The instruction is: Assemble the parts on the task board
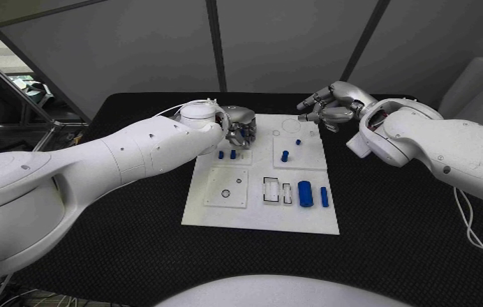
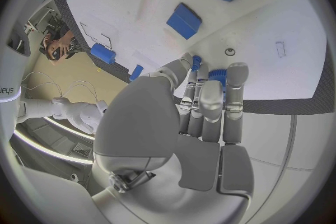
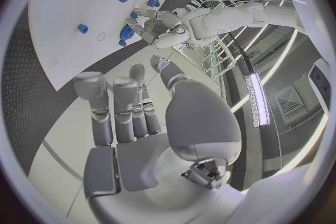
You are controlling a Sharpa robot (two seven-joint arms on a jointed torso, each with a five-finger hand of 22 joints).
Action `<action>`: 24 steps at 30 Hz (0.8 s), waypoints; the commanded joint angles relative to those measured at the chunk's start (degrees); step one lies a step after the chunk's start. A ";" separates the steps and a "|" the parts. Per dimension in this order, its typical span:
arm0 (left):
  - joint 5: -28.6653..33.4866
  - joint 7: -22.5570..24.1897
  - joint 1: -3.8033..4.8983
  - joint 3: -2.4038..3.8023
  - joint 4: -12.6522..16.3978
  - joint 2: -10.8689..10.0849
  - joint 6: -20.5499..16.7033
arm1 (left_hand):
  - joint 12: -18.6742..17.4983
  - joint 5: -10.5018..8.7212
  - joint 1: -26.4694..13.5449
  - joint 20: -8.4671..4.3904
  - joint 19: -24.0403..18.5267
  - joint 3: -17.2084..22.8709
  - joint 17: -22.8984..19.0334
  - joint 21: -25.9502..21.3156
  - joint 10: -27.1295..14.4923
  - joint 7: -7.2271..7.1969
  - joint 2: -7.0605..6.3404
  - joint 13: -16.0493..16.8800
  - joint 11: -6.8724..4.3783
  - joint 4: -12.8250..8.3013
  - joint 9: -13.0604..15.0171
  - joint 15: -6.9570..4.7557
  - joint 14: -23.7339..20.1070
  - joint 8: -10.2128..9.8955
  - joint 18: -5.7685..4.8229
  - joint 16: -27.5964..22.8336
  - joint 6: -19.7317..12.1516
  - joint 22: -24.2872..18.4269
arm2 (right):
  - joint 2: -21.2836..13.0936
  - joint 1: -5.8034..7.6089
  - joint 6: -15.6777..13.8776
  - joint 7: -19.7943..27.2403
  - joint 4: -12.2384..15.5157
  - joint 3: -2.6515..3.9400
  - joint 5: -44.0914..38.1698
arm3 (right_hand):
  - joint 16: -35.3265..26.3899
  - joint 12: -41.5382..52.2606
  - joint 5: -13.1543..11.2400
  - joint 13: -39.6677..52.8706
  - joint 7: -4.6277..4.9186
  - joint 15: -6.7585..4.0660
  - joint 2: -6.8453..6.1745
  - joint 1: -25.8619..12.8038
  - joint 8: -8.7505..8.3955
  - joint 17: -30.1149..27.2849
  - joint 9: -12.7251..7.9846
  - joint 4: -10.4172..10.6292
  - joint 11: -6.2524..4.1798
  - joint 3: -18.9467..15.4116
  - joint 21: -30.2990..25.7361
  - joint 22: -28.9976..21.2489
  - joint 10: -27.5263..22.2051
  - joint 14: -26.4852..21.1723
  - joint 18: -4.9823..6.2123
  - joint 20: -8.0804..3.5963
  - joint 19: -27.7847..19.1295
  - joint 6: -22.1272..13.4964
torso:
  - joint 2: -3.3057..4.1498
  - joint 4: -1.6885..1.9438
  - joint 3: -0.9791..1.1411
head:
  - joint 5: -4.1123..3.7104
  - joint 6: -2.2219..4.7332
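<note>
Roughly mid-task: some blue parts (image 1: 285, 156) are standing in the task board (image 1: 264, 181) at frame centre, others (image 1: 305, 193) are lying loose lower right, so more is left to seat. Left robot hand (image 1: 237, 127) is hovering over the board's upper-left corner w/ a small blue part (image 2: 196, 61) between its part-open fingertips, not yet gripped. Right robot hand (image 1: 332, 105) is hanging above the board's upper-right edge over the worktop (image 1: 403, 216), fingers apart, holding nothing.

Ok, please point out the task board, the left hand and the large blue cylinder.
task board (image 1: 252, 213), head view, bare near part of the plate
left hand (image 1: 237, 127), head view, middle of the hand
large blue cylinder (image 1: 305, 193), head view, middle of its side
</note>
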 commanded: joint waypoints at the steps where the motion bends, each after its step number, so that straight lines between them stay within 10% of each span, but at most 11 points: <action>1: -0.27 -0.21 -0.03 -0.05 0.09 -0.15 1.04 | -0.46 0.13 -0.72 0.48 0.02 0.11 -0.15 0.35 -0.46 -0.11 -0.44 -0.22 0.21 -0.07 -0.33 0.37 0.07 -0.27 0.70 0.37 -0.76 0.11 | 0.01 0.11 -0.06 0.62 0.04 0.04 -0.11 | -0.31 -0.36 0.20 -0.09 0.09 0.14 0.07 -0.53 -0.08 0.08 0.00 -0.06 -0.01 0.31 -0.12 0.11 -0.45 -0.02 0.56 0.06 -0.22 -0.27 | 0.01 -0.01 -0.01 | -0.04 -0.02; 24: -0.27 0.00 -0.10 -0.04 0.88 -0.90 0.75 | -0.06 0.51 0.36 0.50 1.11 1.40 0.06 2.12 0.29 0.55 0.73 -0.59 -0.07 -0.72 -1.09 0.12 0.70 0.64 0.51 1.53 0.70 1.60 | -0.02 0.11 0.04 0.67 0.04 0.04 -0.11 | -0.26 -0.38 0.20 -0.14 0.09 0.14 0.09 -0.55 -0.07 0.16 0.00 -0.05 -0.02 0.35 -0.08 0.18 -0.41 0.01 0.55 0.06 -0.17 -0.26 | 0.00 -0.04 0.00 | 0.15 -0.14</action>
